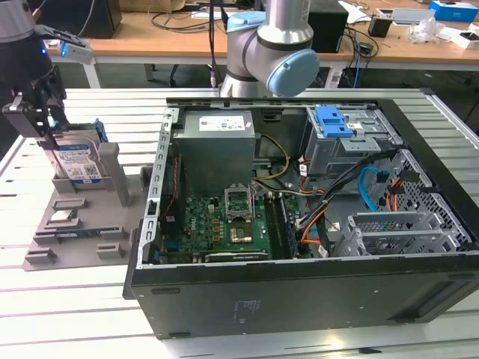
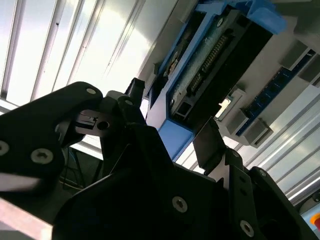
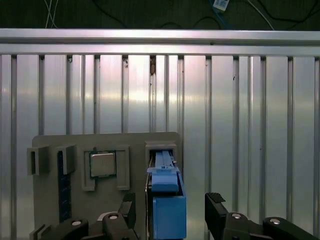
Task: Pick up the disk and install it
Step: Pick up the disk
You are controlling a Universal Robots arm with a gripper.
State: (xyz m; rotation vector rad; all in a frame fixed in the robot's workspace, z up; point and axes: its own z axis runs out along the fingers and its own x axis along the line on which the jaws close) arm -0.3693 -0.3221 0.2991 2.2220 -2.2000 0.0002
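Silver slatted aluminium table (image 1: 75,314) spans lower and middle of exterior view; long grooves, glossy, strong white glare on slats. First wrist view: same table (image 3: 250,125), bright streaks along slats, dark floor (image 3: 125,12) beyond end rail. Wooden desk (image 1: 165,41) along upper edge of exterior view; cables (image 1: 179,19) strewn on it, blue box (image 1: 453,10) upper right, black case (image 1: 93,16) upper left. Shadow under desk.
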